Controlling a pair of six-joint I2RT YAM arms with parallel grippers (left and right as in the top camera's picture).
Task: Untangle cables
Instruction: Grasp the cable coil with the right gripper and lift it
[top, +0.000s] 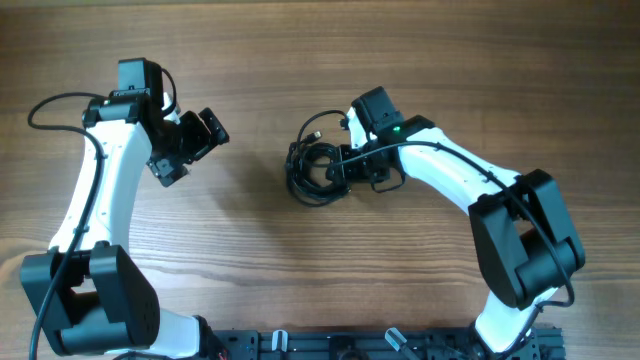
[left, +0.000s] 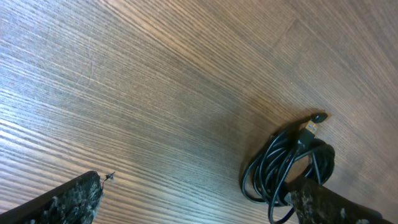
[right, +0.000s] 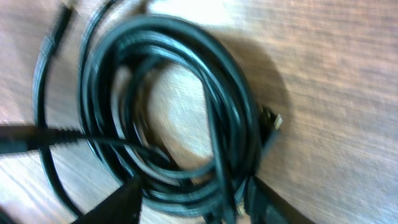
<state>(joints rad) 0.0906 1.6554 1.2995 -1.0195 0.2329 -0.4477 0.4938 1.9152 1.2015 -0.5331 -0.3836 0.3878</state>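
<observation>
Nothing is untangled yet: the cables (top: 315, 165) lie coiled between the right claw (right: 193, 190) fingers, grip unclear. The left claw (top: 190, 148) stands open, well apart.

The cables (top: 315, 170) are black, one plug (left: 311, 129) tipped silvery. The tabletop (top: 300, 60) is brown wood, streaked with fine darker grain. The left arm (top: 100, 190) and right arm (top: 450, 175) are white with black joints; a green light (top: 398, 128) glows on the right one.
</observation>
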